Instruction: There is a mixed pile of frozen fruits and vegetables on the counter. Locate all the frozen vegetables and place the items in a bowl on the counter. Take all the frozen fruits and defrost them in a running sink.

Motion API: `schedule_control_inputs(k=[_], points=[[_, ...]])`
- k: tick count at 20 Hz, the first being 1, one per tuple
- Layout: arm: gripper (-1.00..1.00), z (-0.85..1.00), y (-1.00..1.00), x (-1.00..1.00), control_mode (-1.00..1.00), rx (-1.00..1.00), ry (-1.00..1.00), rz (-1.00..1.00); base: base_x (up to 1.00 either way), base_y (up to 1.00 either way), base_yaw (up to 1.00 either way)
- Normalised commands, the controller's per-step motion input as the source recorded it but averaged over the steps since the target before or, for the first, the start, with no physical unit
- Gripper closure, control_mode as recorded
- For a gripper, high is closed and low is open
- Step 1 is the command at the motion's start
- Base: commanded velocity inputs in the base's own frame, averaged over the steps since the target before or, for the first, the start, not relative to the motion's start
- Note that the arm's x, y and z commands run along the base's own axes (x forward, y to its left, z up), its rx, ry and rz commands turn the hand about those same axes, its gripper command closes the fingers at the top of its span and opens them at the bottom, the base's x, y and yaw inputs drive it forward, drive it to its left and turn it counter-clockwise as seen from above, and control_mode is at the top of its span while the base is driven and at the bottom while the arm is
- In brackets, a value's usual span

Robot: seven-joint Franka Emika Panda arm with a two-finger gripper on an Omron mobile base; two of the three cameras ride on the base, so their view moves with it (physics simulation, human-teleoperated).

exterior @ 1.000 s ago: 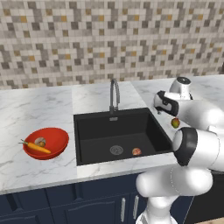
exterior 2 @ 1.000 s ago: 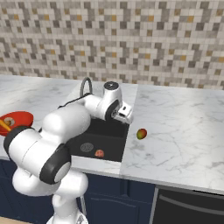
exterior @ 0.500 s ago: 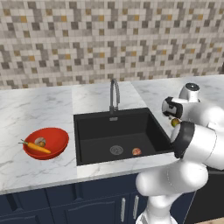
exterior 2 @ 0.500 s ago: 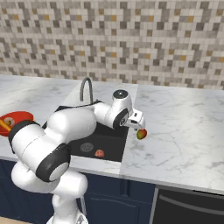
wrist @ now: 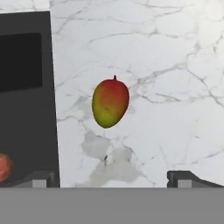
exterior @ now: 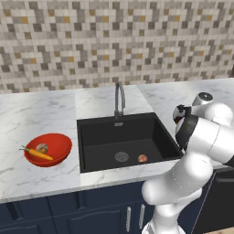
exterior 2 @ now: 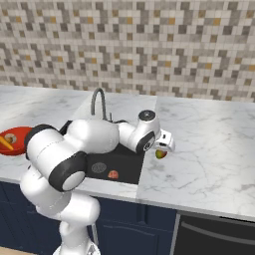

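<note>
1. Your gripper (wrist: 113,177) is released, jaws wide apart, and it hovers over the mango (wrist: 110,103), not touching it.
2. The mango lies on the counter (exterior 2: 209,149), close to the right edge of the sink (exterior: 98,135).
3. If you descend off-centre, one finger can push the round fruit, and it may roll away or fall into the basin.
4. The reddish fruit (exterior: 142,158) already lies near the drain; the carrot (exterior: 40,154) is in the bowl (exterior: 61,148).

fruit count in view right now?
2. A reddish fruit lies on the sink floor near the drain; a red-green mango sits on the counter right of the sink.
</note>
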Motion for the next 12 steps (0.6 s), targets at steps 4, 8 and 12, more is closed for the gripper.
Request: schedule_control_inputs(k=[4,8,12], points=[[-1.0,-0.22,-0.01,0.44,-1.0,0.0,0.0,0.0,0.0,0.0,0.0],[-1.0,-0.23,-0.04,0.27,-1.0,0.0,0.0,0.0,0.0,0.0,0.0],[-1.0,-0.25,-0.17,0.11,-1.0,0.0,0.0,0.0,0.0,0.0,0.0]])
